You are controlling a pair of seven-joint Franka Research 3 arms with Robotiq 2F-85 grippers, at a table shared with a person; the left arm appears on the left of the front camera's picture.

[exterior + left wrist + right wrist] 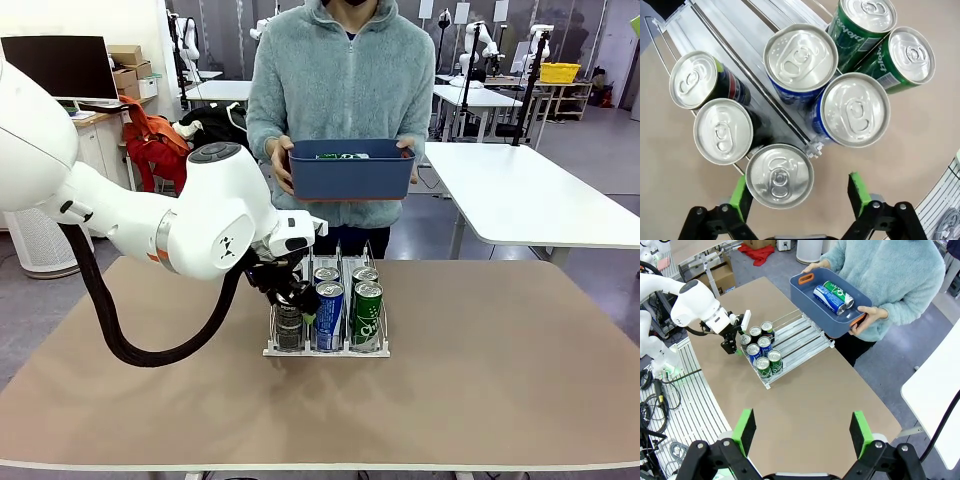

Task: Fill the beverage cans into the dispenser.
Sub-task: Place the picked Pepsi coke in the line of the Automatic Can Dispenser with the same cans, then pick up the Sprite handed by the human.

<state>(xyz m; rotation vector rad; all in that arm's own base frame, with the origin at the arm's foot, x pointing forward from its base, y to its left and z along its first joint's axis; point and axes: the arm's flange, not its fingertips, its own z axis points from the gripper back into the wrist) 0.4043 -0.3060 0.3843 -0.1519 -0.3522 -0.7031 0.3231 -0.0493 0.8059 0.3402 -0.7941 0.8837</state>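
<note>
Front view: left gripper is low by the dispenser.
Left wrist view: its fingers are spread, holding nothing; seven beverage cans stand inside.
Right wrist view: right gripper spread, empty; two more beverage cans wait in the person's tub, probably still to load.

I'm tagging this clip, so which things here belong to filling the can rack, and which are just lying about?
In the job: dispenser; seven cans standing in it; blue tub held by the person; two cans lying in the tub; open left gripper over the front dark can.
Lying about: monitor; cardboard boxes; red garment; yellow crate.
</note>
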